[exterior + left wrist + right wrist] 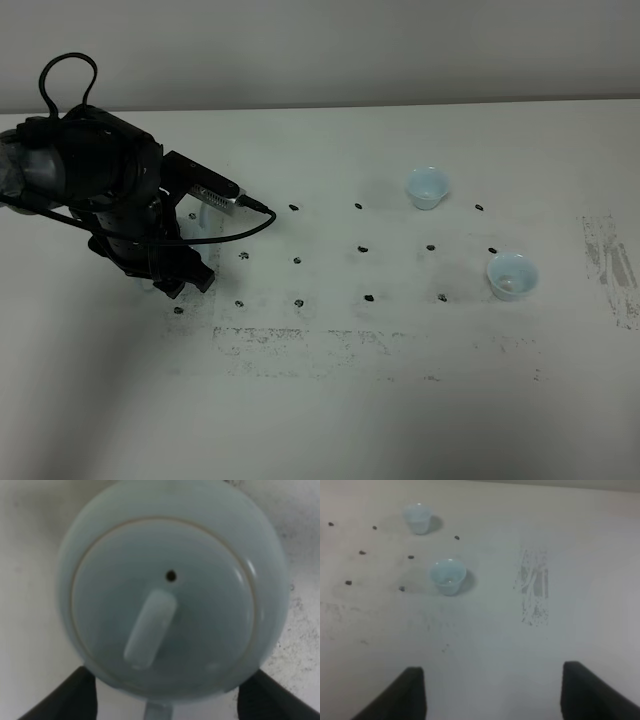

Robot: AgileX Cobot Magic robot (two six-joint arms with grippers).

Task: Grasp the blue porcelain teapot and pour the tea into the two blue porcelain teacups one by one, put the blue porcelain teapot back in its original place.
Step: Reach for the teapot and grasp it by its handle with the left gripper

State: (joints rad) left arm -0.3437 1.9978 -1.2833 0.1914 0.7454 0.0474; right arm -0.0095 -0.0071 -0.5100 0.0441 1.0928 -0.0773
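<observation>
The blue porcelain teapot (170,580) fills the left wrist view from above, showing its domed lid, knob and vent hole. My left gripper (168,676) hangs over it, open, one dark finger (65,697) on each side of the pot's handle stub (158,711) and clear of it. In the exterior high view the left arm hides nearly all of the teapot (204,217). The two blue porcelain teacups stand upright at the right, one farther back (427,187) and one nearer (512,276). My right gripper (492,669) is open above bare table, short of the cups (448,576).
The white table (330,400) carries a grid of small dark marks and a scuffed grey patch (610,270) near its right edge. A black cable (235,232) loops off the left arm. The right arm is outside the exterior high view.
</observation>
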